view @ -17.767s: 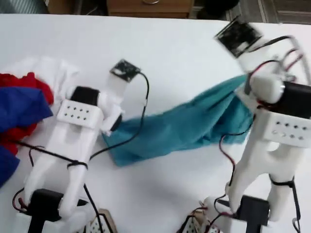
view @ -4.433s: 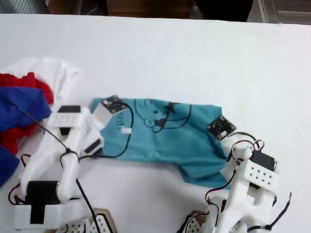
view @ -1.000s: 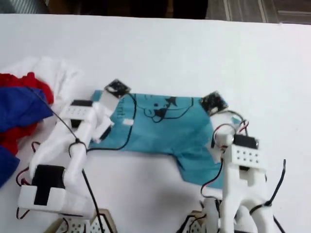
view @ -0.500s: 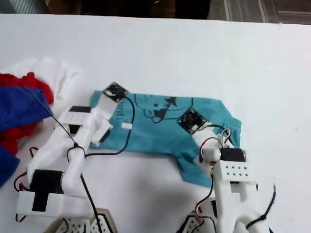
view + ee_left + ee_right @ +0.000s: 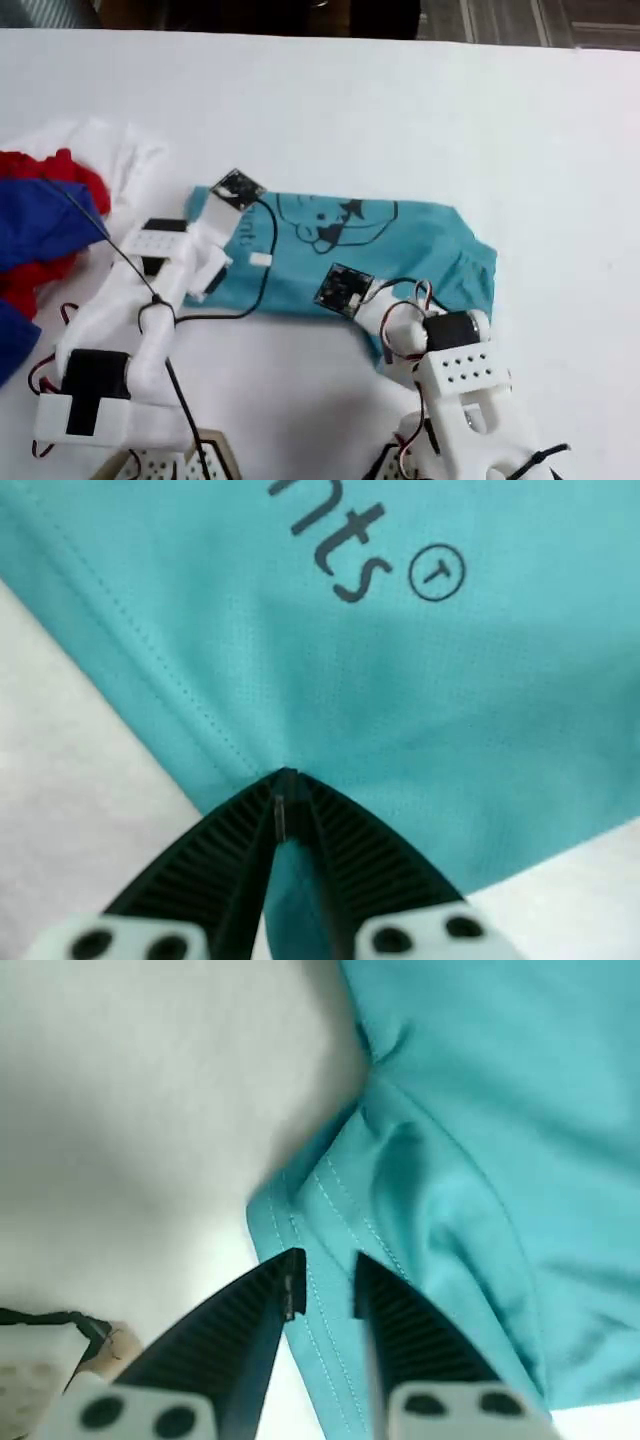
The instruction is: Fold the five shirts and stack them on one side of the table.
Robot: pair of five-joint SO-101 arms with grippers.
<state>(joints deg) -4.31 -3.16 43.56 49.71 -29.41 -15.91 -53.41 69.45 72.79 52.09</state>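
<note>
Left tool (image 5: 283, 785) tight on mostly flat teal shirt (image 5: 400, 262), dark print.

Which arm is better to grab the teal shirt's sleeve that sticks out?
The right one. The right pincer hangs open over the sleeve; the left pincer is shut on the teal shirt's other edge.

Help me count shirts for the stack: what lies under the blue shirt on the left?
A red shirt pokes out from under the blue shirt at its far and near edges, with a white shirt beyond. Whatever lies beneath the blue cloth's middle is covered.
</note>
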